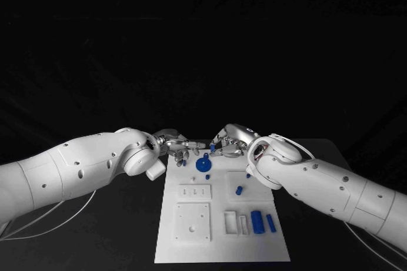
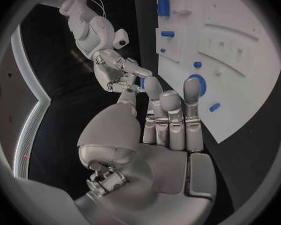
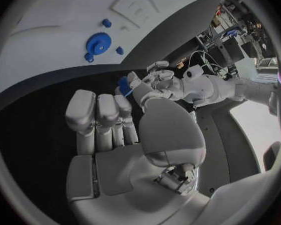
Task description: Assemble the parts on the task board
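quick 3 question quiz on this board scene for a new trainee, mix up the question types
1. True or false: the blue gear lies at the far end of the task board, close to both hands.
2. Where are the left hand and right hand?
A. close together at the board's far end
B. both over the board's near edge
C. wide apart, off the board's two sides
3. Fill in: the two long blue cylinders lie side by side on the robot's ______ side of the board.

Key: 1 true; 2 A; 3 right
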Motion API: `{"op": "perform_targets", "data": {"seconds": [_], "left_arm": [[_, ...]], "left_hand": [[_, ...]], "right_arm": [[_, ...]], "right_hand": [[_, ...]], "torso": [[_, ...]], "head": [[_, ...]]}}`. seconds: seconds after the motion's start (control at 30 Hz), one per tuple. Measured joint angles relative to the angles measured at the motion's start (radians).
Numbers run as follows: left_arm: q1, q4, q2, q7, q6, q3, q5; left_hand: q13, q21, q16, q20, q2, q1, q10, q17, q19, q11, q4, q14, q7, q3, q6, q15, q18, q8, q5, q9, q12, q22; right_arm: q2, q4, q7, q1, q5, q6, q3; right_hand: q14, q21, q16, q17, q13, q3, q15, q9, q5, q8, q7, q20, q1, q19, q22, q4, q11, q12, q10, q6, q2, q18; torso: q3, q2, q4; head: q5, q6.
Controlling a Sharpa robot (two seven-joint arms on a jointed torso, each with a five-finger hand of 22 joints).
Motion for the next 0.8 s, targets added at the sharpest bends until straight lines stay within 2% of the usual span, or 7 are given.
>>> {"op": "perform_targets", "data": {"seconds": [0.1,0.2,0.33,0.47,0.5,0.53,0.8], "left_arm": [[0.000,0.000,0.008,-0.010,-0.005,0.000,-0.005],[0.000,0.000,0.015,-0.019,-0.010,0.000,-0.011],[0.000,-0.001,0.024,-0.030,-0.013,0.000,-0.019],[0.000,-0.001,0.030,-0.040,-0.013,0.000,-0.029],[0.000,-0.001,0.030,-0.042,-0.013,0.000,-0.031],[0.000,-0.001,0.031,-0.044,-0.013,0.000,-0.034],[0.000,0.001,0.031,-0.069,-0.013,-0.001,-0.069]], "left_hand": [[0.019,-0.012,0.000,0.000,-0.030,-0.018,0.000,0.000,0.000,0.000,0.037,-0.007,0.006,0.020,-0.014,0.003,0.000,0.000,-0.031,0.059,0.007,0.019],[0.026,-0.027,0.000,0.002,-0.061,-0.025,0.000,-0.006,-0.002,0.000,0.072,-0.014,0.007,0.050,-0.022,0.007,0.000,0.000,-0.090,0.081,0.007,0.031],[0.031,-0.050,0.000,0.008,-0.098,-0.022,-0.004,-0.014,0.000,0.004,0.122,-0.025,0.010,0.086,-0.033,0.011,0.000,0.000,-0.128,0.099,0.007,0.051],[0.031,-0.080,0.000,0.013,-0.109,-0.011,-0.009,-0.026,0.006,0.009,0.151,-0.033,0.017,0.097,-0.040,0.012,0.000,0.000,-0.153,0.098,0.000,0.077],[0.031,-0.096,0.005,0.015,-0.109,-0.011,-0.009,-0.030,0.008,0.009,0.156,-0.035,0.017,0.098,-0.040,0.014,0.000,0.000,-0.153,0.096,0.000,0.096],[0.031,-0.150,0.016,0.018,-0.113,-0.007,-0.009,-0.044,0.026,0.009,0.163,-0.042,0.017,0.096,-0.040,0.014,0.000,0.000,-0.153,0.093,0.000,0.159],[0.027,-0.248,0.016,0.020,-0.106,-0.014,-0.016,-0.048,0.056,0.009,0.135,-0.042,0.017,0.087,-0.046,0.014,0.000,0.000,-0.153,0.078,0.000,0.274]], "right_arm": [[0.011,0.001,-0.018,0.001,-0.012,0.009,-0.005],[0.020,0.004,-0.031,0.001,-0.023,0.016,-0.008],[0.029,0.010,-0.044,0.002,-0.034,0.024,-0.015],[0.036,0.016,-0.053,0.002,-0.043,0.032,-0.020],[0.036,0.017,-0.054,0.002,-0.045,0.033,-0.020],[0.037,0.017,-0.056,0.003,-0.047,0.035,-0.021],[0.039,0.024,-0.064,0.003,-0.057,0.042,-0.024]], "right_hand": [[0.000,0.000,0.000,0.001,0.000,0.002,0.000,0.000,0.000,0.000,0.000,0.000,0.000,0.000,0.000,0.002,-0.004,0.000,-0.004,0.000,0.000,0.000],[0.000,0.000,0.000,0.001,0.000,0.005,0.000,0.000,0.000,0.000,0.000,0.000,0.000,0.000,0.000,0.000,-0.004,-0.004,-0.004,0.000,0.000,0.000],[0.000,0.000,0.000,0.003,0.000,0.008,0.000,0.000,0.000,0.000,0.000,0.000,0.000,0.000,0.000,-0.003,-0.003,-0.004,-0.004,0.000,0.000,0.000],[0.000,0.000,0.000,0.003,0.000,0.008,0.000,0.000,0.000,-0.001,0.000,0.000,0.000,0.000,0.000,-0.003,-0.003,-0.004,-0.004,0.000,0.000,0.000],[0.000,0.000,0.000,0.003,0.000,0.008,0.000,0.000,0.000,-0.001,0.000,0.000,0.000,0.000,0.000,-0.003,-0.003,-0.004,-0.004,0.000,0.000,0.000],[0.000,0.000,0.000,0.003,0.000,0.008,0.000,0.000,0.000,-0.001,0.000,0.000,0.000,0.000,0.000,-0.003,-0.003,-0.004,-0.004,0.000,0.000,0.000],[0.000,0.000,0.000,0.004,0.000,0.008,0.000,0.000,0.000,-0.003,-0.001,0.000,-0.005,0.000,0.000,-0.003,-0.003,-0.004,-0.004,0.001,-0.006,0.000]], "torso": [[-0.0005,-0.001,0.0003],[-0.0004,-0.002,0.0009],[0.0000,-0.002,0.0009],[-0.0001,-0.002,0.0012],[-0.0001,-0.002,0.0012],[-0.0003,-0.002,0.0014],[-0.0003,-0.002,0.0016]], "head": [[0.000,0.000],[-0.001,-0.001],[-0.001,-0.001],[0.000,-0.002],[0.001,-0.002],[0.001,-0.002],[0.001,-0.002]]}}
